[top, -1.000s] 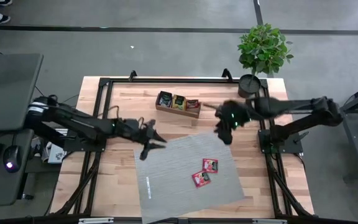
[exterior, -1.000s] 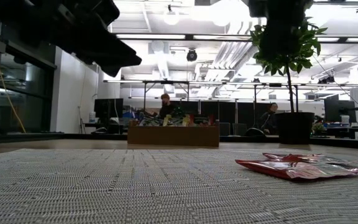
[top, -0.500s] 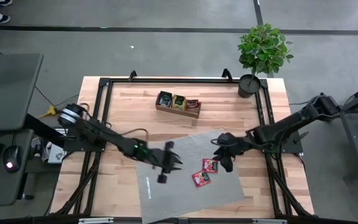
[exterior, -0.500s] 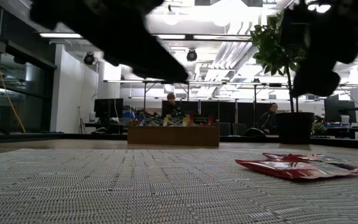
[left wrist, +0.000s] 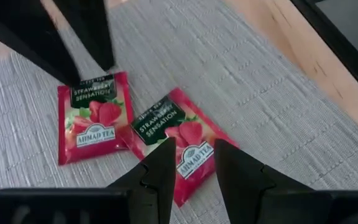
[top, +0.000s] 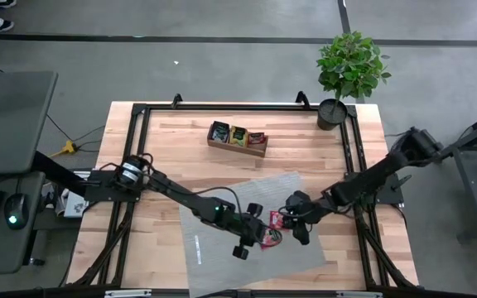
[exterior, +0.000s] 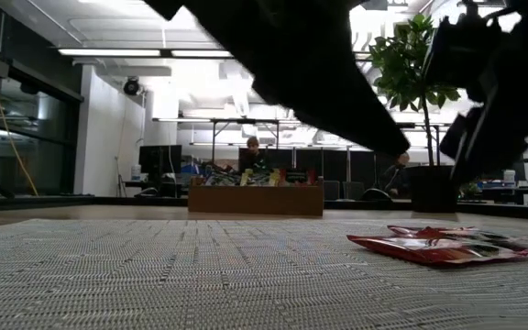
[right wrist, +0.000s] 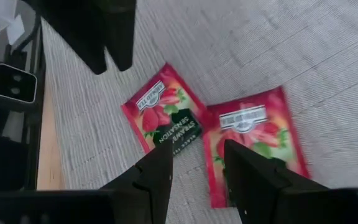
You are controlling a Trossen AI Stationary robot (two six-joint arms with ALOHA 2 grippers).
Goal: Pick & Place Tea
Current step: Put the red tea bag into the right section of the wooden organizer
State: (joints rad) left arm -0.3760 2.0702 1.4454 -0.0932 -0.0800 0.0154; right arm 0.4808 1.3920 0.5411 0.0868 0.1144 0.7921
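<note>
Grey woven mat (top: pixel 222 211) on wooden table (top: pixel 164 141)

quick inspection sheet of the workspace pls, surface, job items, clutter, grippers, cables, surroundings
surface: wooden table with a grey mat lying askew on it
job's things: two red sachets flat on the mat, overlapping at a corner; more sachets in the wooden tray at the table's far side
clutter: potted plant at the far right corner
grippers: left gripper and right gripper both open, over the mat at the two sachets, neither holding anything
cables: yellow cable off the table's left edge
surroundings: desk with keyboard and mouse at left; people far behind
</note>
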